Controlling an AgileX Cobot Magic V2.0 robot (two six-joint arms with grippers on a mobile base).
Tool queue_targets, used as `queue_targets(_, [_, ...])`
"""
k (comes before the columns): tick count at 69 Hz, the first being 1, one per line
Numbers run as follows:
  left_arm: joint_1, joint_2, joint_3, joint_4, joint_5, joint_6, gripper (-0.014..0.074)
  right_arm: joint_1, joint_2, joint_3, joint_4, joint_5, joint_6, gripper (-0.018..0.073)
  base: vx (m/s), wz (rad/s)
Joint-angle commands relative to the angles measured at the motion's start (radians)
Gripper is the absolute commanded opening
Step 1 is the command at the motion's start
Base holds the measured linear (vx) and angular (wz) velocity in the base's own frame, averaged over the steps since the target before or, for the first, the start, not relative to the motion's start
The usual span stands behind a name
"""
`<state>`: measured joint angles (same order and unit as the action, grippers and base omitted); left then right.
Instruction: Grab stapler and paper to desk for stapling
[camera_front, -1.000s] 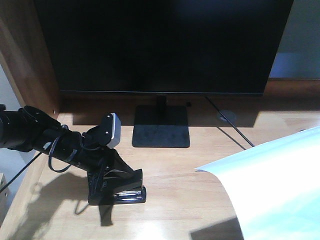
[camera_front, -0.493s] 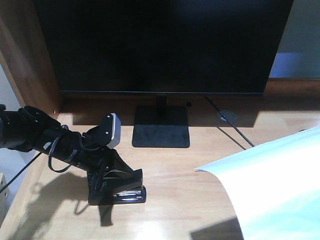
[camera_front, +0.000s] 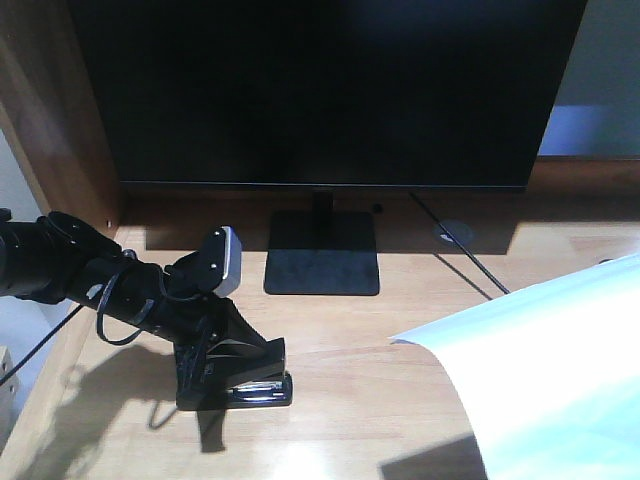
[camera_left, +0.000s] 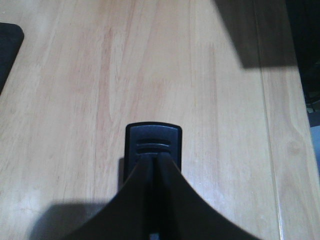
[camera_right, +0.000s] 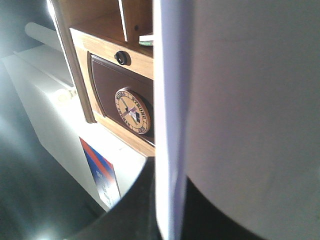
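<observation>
Worktop (camera_front: 400, 310): light wood-grain, with a darker side panel (camera_front: 50, 120) at left. Lying on it were a black stapler (camera_front: 262, 390) front left, a monitor stand base (camera_front: 322, 270) behind, and a black cable (camera_front: 468, 252) beside a round grommet (camera_front: 452, 232).

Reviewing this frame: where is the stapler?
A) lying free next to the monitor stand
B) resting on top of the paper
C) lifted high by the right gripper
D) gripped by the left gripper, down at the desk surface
D: the left gripper is closed on the stapler low on the desk, while the paper hangs apart at the right.
</observation>
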<state>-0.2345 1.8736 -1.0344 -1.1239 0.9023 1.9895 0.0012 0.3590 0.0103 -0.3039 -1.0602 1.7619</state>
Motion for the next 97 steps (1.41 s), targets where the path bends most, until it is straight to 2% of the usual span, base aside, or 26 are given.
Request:
queue_targets(1, [-0.004, -0.042, -0.024, -0.045, 0.04, -0.01, -0.0006, -0.001, 0.009, -0.027, 0.007, -0.053, -0.011, -0.0006, 0.0, 0.0])
queue_targets(23, [-0.004, -0.042, -0.024, -0.045, 0.04, -0.01, -0.0006, -0.001, 0.009, -0.027, 0.013, -0.058, -0.01, -0.0006, 0.0, 0.0])
queue_targets(35, [-0.004, -0.042, -0.024, -0.045, 0.04, -0.01, -0.0006, -0.001, 0.009, -0.028, 0.066, -0.052, -0.017, -0.0006, 0.0, 0.0])
queue_targets(47, [-0.004, -0.042, -0.024, -0.045, 0.04, -0.01, -0.0006, -0.001, 0.014, -0.028, 0.114, -0.049, -0.084, -0.0006, 0.0, 0.0])
queue_targets(58, [-0.004, -0.042, -0.024, -0.045, 0.04, -0.01, -0.0006, -0.001, 0.065, -0.054, 0.168, -0.051, -0.097, -0.0006, 0.0, 0.0])
queue_targets(64, [-0.004, -0.042, -0.024, -0.045, 0.04, -0.01, -0.0006, -0.001, 0.12, -0.103, 0.145, -0.051, -0.107, -0.0006, 0.0, 0.0])
queue_targets(74, [-0.004, -0.042, -0.024, -0.045, 0.04, -0.01, -0.0006, -0.001, 0.247, -0.217, 0.045, -0.053, -0.147, -0.0006, 0.0, 0.0])
queue_targets(82, [-0.004, -0.042, -0.024, -0.045, 0.04, -0.01, -0.0006, -0.001, 0.374, -0.283, -0.009, -0.067, -0.139, -0.0006, 0.0, 0.0])
queue_targets(97, [-0.004, -0.042, -0.024, -0.046, 0.04, -0.009, -0.0006, -0.002, 0.617, -0.319, -0.03, -0.236, -0.072, -0.0006, 0.0, 0.0])
